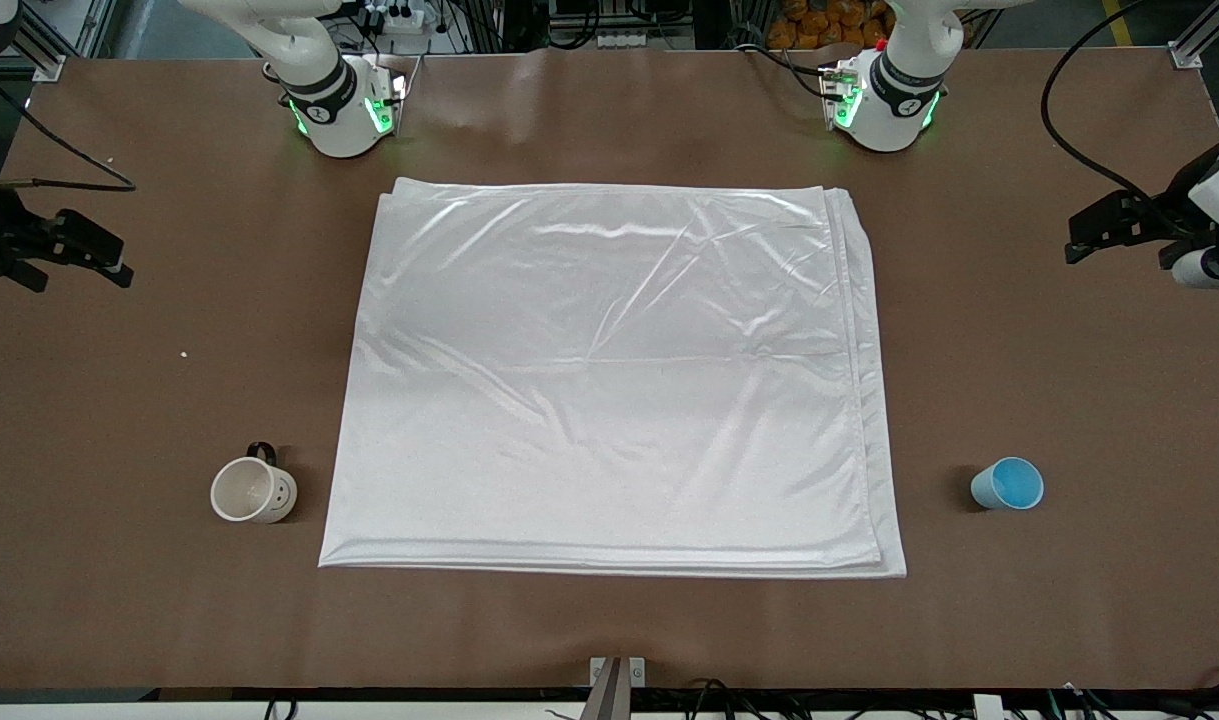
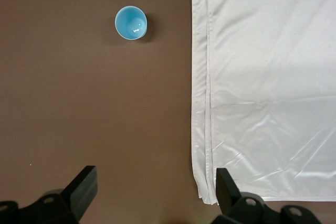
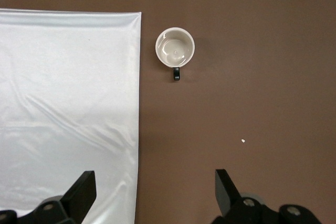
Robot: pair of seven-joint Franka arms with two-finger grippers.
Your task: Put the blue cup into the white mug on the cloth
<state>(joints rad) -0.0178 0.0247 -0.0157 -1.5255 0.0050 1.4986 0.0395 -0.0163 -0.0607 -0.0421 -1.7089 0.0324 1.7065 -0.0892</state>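
The blue cup [image 1: 1009, 484] [image 2: 131, 22] stands upright on the bare brown table, beside the cloth toward the left arm's end. The white mug [image 1: 252, 490] [image 3: 175, 47], with its black handle, stands upright and empty beside the cloth toward the right arm's end. Between them the cloth [image 1: 609, 380] [image 2: 268, 77] [image 3: 63, 103] lies flat, folded in layers, with nothing on it. My left gripper [image 1: 1079, 240] [image 2: 156, 182] hangs open high over the table at the left arm's end. Open too, my right gripper [image 1: 119, 262] [image 3: 155, 182] hangs over the cloth's edge at the right arm's end. Neither holds anything.
Both arm bases [image 1: 344, 110] [image 1: 889, 100] stand along the table's edge farthest from the front camera. A small white crumb [image 1: 183, 353] [image 3: 243, 140] lies on the table near the mug. A metal bracket [image 1: 616, 675] sits at the edge nearest the front camera.
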